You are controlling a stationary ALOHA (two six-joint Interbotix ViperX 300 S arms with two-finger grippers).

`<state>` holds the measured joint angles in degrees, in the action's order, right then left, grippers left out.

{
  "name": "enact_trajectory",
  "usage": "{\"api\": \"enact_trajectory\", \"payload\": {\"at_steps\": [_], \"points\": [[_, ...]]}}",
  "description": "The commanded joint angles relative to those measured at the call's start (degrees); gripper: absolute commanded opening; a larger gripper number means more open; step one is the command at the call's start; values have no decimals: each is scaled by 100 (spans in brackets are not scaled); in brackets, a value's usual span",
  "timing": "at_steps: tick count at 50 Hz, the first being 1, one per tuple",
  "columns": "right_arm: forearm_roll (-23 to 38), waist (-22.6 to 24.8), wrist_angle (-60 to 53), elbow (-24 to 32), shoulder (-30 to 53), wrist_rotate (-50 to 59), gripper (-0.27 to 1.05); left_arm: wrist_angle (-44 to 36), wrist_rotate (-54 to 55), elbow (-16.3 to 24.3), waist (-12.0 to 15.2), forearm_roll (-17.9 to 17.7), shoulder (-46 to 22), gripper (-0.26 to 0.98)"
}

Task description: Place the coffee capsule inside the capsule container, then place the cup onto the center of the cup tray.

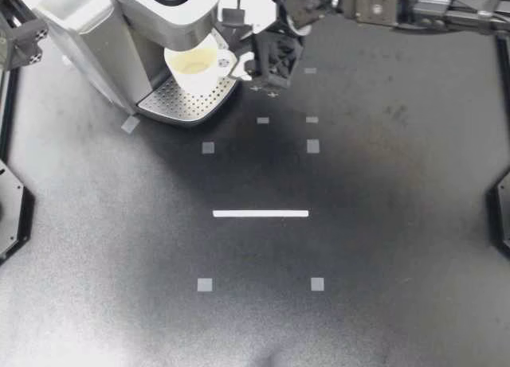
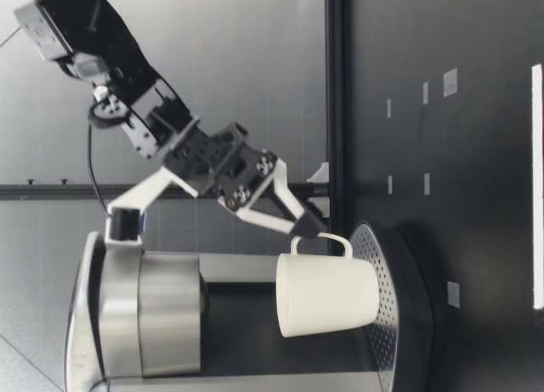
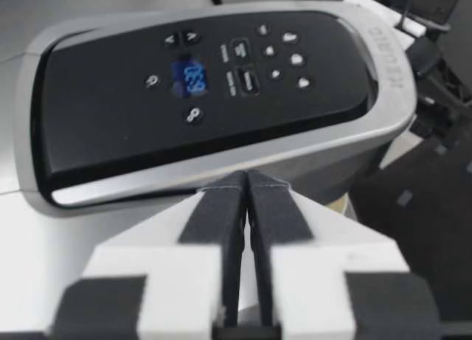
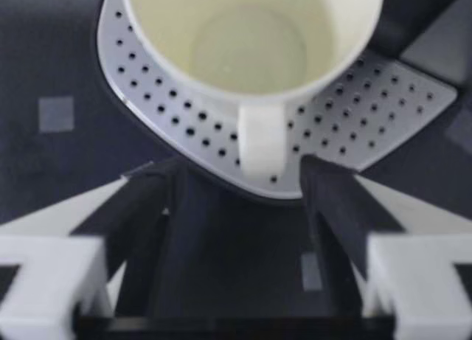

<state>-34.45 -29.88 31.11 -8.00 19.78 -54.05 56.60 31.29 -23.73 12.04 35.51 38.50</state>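
I count 1 white ceramic cup (image 1: pixel 195 64), 1 silver coffee machine (image 1: pixel 88 25), 1 perforated metal cup tray (image 1: pixel 187 104), 1 long white tape strip (image 1: pixel 260 213) and, I think, 8 small grey tape squares (image 1: pixel 208 147); some show faintly.

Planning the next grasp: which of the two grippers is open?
My right gripper, spread wide at the handle of the cup; my left gripper is shut, empty, above the coffee machine.

my right gripper (image 4: pixel 237 169) open at the cup (image 4: pixel 251 49)
handle (image 4: pixel 262 137) between my spread fingers (image 4: pixel 144 207), cup standing on the perforated cup tray (image 4: pixel 144 108)
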Motion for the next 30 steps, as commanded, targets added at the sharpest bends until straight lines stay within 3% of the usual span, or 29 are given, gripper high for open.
{"api": "enact_trajectory", "payload": {"at_steps": [1, 14, 30], "points": [[-9, 18, -97, -35, -396, -9, 62, -149, 9, 53, -9, 35, 26, 11], [-18, -18, -246, -686, -932, -26, 62, -633, 18, 0, 26, 105, -97, 11], [-712, 149, -826, -1854, -2197, -114, 62, -1758, 26, -53, 554, 97, -519, 11]]}}
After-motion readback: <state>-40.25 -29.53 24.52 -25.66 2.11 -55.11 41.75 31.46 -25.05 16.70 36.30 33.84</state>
